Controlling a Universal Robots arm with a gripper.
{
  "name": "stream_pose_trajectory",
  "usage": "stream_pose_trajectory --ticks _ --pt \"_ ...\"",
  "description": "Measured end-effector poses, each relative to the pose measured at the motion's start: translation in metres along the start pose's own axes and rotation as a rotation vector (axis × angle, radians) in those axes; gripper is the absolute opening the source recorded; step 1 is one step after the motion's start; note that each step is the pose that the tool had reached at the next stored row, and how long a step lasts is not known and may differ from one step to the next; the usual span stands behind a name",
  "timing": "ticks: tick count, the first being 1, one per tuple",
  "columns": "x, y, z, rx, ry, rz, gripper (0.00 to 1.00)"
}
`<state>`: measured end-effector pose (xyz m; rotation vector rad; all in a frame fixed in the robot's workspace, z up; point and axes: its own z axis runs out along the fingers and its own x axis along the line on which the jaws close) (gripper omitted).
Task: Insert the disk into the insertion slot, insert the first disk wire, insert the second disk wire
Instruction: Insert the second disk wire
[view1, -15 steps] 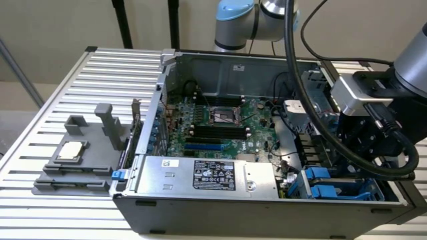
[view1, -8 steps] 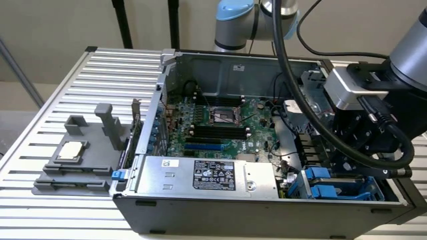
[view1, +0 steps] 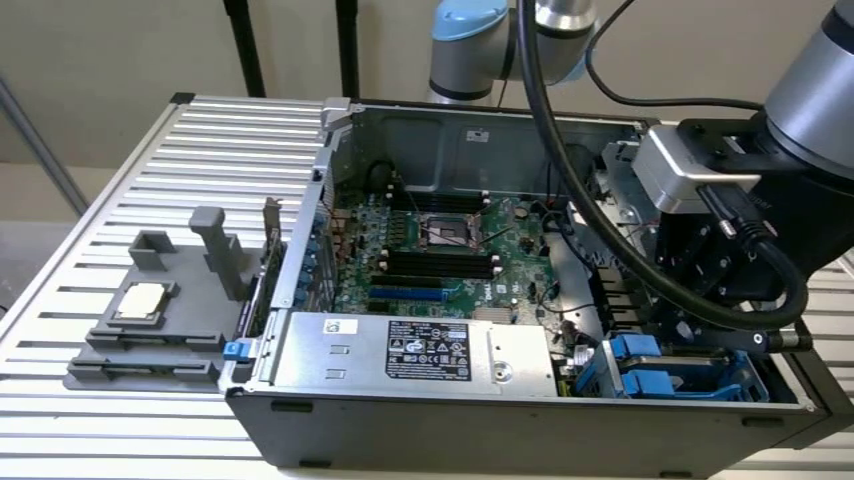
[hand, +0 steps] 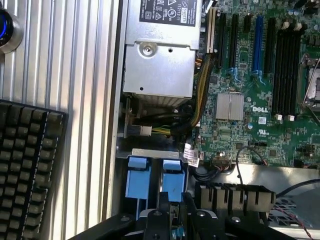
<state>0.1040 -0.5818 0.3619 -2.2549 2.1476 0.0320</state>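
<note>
Outside, the open computer case (view1: 534, 300) on the slatted surface (view1: 160, 200) holds a motherboard (view1: 441, 250), a silver power supply (view1: 414, 350) and, at the exterior view's right, the blue-tabbed insertion slot (view1: 667, 375), beneath the tool (view1: 714, 290). At the wrist, the tool (hand: 172, 220), fingers narrowly set, holds nothing just above the blue carrier tabs (hand: 152, 177); whether the disk sits inside cannot be told.

— What's the bench (view1: 160, 140) made of?
— Ribbed metal, pale with a dull sheen. The computer case (view1: 534, 425) is dark matt metal outside, bare grey steel inside.
— And the big box (view1: 414, 350) at the front?
— Brushed silver metal, with a black printed label.
— Those tabs (hand: 150, 177)?
— Bright blue smooth plastic. The circuit board (hand: 260, 100) is green and slightly glossy. The pincer (hand: 175, 220) is matt black.
</note>
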Motion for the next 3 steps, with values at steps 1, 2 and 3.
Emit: stream_pose_trajectory --ticks 1,2,3 --pt "0.0 0.0 0.0 0.0 0.0 0.0 0.25" --pt "0.0 0.0 -0.0001 0.0 0.0001 0.0 0.25" --pt "0.0 0.0 0.0 0.0 0.0 0.0 0.25"
